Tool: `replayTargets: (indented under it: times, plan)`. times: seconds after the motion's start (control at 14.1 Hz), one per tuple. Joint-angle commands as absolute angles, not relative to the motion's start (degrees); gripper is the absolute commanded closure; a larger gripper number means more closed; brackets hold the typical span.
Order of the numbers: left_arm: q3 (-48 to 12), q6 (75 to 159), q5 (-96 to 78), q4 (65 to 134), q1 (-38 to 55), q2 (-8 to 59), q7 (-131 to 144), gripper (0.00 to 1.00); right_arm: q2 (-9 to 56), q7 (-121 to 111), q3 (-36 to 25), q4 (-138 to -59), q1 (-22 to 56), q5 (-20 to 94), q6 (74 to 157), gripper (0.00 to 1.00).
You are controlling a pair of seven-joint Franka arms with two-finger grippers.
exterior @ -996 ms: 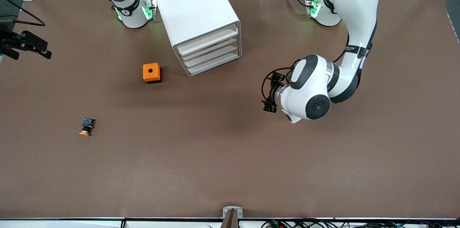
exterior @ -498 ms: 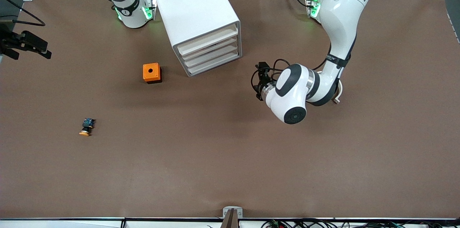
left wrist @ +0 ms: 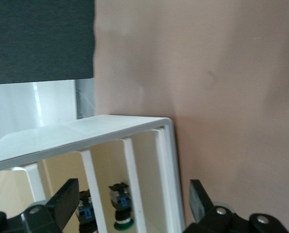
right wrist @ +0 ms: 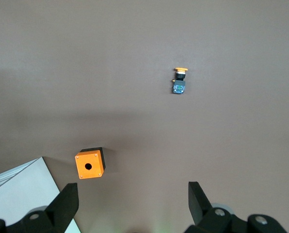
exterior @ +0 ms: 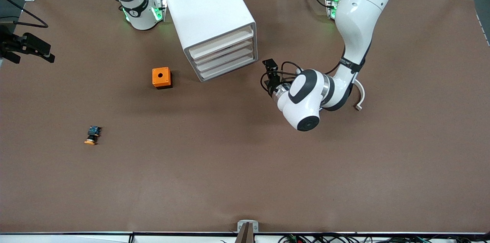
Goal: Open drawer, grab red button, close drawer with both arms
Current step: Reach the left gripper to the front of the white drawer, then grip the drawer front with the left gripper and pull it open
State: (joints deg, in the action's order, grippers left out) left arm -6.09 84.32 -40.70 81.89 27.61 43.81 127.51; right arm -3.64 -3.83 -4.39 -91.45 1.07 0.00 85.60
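While both grippers gape empty, the cabinet (exterior: 208, 17) drawers (exterior: 224, 53) hold small buttons (left wrist: 120, 204).

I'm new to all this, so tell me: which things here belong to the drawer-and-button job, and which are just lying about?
Part of the job:
- top drawer of the white plastic four-drawer cabinet
- left gripper, open, in front of the cabinet
- right gripper, open, waiting

Lying about:
- orange cube with a hole
- small orange-capped push button

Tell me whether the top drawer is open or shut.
Shut. The top drawer sits flush with the three below it in the cabinet; the left claw, open, is beside the cabinet's front, not touching.
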Motion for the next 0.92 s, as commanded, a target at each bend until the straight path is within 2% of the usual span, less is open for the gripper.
replayTargets:
  times: [0.0, 0.28, 0.57, 0.85]
  plan:
    - [-6.15, 83.50, -45.08, 82.18, 29.70, 44.82, 128.76, 0.07, -4.57, -4.13, -4.75, -92.11, 1.32, 0.70, 85.69, 0.00]
    - [-7.73, 83.50, -49.48, 82.79, 30.84, 45.78, 128.67, 0.24, -4.57, -4.13, -4.66, -92.20, 1.32, 0.70, 85.61, 0.00]
    - [-7.73, 83.93, -53.16, 82.79, 33.22, 47.46, 128.85, 0.29, -4.57, -4.13, -4.66, -92.20, 1.32, 0.70, 85.96, 0.00]
    - [-7.73, 84.29, -56.25, 82.71, 34.45, 48.25, 129.37, 0.40, -4.57, -4.13, -4.75, -92.20, 1.32, 0.70, 85.87, 0.00]
